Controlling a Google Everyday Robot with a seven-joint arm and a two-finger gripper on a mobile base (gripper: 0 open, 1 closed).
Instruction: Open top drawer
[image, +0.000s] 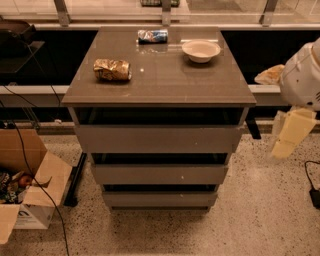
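Observation:
The top drawer (157, 138) is the widest and tallest of three grey-brown fronts in the cabinet, just under the tabletop (160, 82), with a dark gap above its flat handleless panel. Two narrower drawer fronts (159, 174) sit below it. My gripper (292, 132) hangs at the right edge of the view, below my white arm (302, 75). It is to the right of the cabinet above the tabletop's height and is not touching it.
On the tabletop lie a crumpled can, a white bowl (201, 50) and another can on its side (152, 35). An open cardboard box (25, 192) and cables (30, 150) are on the floor at the left. A black cable plug (314, 195) lies at the right.

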